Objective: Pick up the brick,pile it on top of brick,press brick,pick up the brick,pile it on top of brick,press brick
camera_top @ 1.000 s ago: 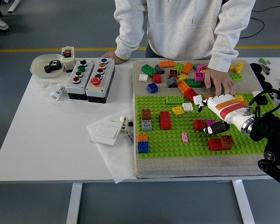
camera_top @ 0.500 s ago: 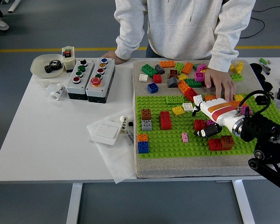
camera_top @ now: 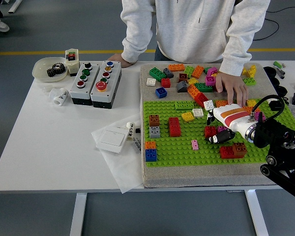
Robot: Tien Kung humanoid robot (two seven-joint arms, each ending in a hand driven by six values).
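One hand works over the green studded baseplate [camera_top: 187, 147], which lies on a grey felt mat [camera_top: 196, 176] on the white bench [camera_top: 54, 147]. The robot's right hand [camera_top: 226, 123], white with an orange stripe and black fingers [camera_top: 221, 138], reaches in from the right and hovers low over the plate, its fingers curled down at a small red brick [camera_top: 210, 131] with a pink brick [camera_top: 221, 129] just beside it; whether they actually grip either brick cannot be told. Near the hand, toward the bench's near edge, sits a red and brown brick pair [camera_top: 233, 150]. Further left on the plate stand a tall red brick [camera_top: 174, 126], a brown-on-grey stack [camera_top: 154, 126], an orange-on-blue stack [camera_top: 151, 152], a yellow brick [camera_top: 187, 116] and a tiny pink brick [camera_top: 194, 144].

At the far side a person in a grey sweatshirt rests one hand [camera_top: 231, 87] on the loose pile of mixed bricks [camera_top: 191, 78] beyond the plate, the other hand [camera_top: 119, 60] on the bench edge. To the left lie 2 grey button boxes [camera_top: 95, 82], a white bowl of black gears [camera_top: 50, 69] and a white wall switch [camera_top: 112, 139].
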